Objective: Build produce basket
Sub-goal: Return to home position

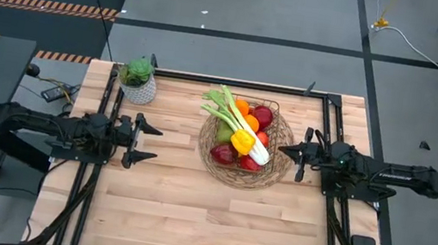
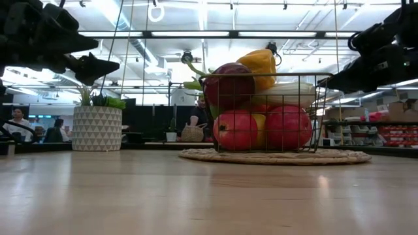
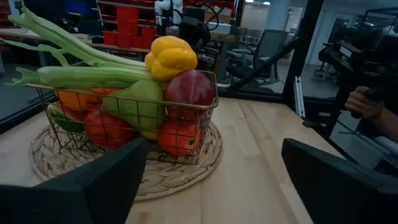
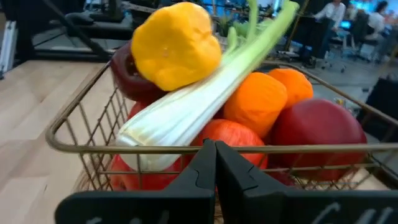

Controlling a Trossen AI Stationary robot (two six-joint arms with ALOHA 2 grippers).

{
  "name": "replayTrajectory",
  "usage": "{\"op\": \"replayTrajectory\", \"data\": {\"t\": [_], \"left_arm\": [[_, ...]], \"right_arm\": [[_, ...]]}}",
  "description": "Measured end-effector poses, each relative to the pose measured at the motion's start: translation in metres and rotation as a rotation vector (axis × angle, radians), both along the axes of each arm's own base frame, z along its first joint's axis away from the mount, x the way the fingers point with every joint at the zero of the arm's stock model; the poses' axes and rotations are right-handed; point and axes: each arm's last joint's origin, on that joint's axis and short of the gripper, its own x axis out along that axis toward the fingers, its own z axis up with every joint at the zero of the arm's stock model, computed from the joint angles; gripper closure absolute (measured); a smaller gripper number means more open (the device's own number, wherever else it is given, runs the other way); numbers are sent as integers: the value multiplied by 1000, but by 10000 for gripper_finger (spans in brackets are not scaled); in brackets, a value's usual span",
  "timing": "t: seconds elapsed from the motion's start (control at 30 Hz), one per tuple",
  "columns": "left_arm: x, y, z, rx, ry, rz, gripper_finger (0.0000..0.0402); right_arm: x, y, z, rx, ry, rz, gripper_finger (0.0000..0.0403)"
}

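Observation:
A wire basket (image 1: 279, 140) stands on a round woven mat (image 1: 211, 163) right of the table's middle. It is heaped with produce: a yellow pepper (image 1: 242, 142) on top, a long leek (image 1: 233, 116) lying across, oranges (image 1: 243, 107), red apples (image 1: 262, 116) and a green pear (image 3: 140, 102). My left gripper (image 1: 147, 140) hovers open left of the basket, its fingers (image 3: 118, 174) pointing at it across bare table. My right gripper (image 1: 284, 152) is shut, its fingertips (image 4: 216, 155) right at the basket's right-hand rim (image 4: 124, 148). My right gripper comes level from the table's right, its shut fingertips (image 4: 205, 163) standing against the wire rim (image 4: 267, 148) of the basket. I cannot tell whether they touch the rim. My left gripper touches nothing.
A leafy plant in a white patterned pot (image 1: 138, 84) stands near the far left corner, behind my left arm. Bare wood (image 1: 188, 213) stretches along the near side and between my left gripper and the mat. Black rails (image 1: 338, 114) frame the table.

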Motion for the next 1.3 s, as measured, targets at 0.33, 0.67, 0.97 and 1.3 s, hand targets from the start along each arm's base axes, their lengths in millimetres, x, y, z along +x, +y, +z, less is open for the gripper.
{"op": "replayTrajectory", "data": {"t": [0.33, 0.67, 0.97, 1.3], "left_arm": [[0, -1, -2, 94, 22, -34, 217], [0, -1, -5, 188, 50, -25, 385], [0, 1, -7, 89, 70, 18, 368], [0, 1, -7, 85, 71, 19, 377]], "right_arm": [[0, -1, 0, 47, -7, -19, 361], [0, -1, 0, 212, -43, -43, 355], [0, -1, 0, 242, -50, -47, 353], [0, -1, 0, 241, -49, -47, 353]]}}
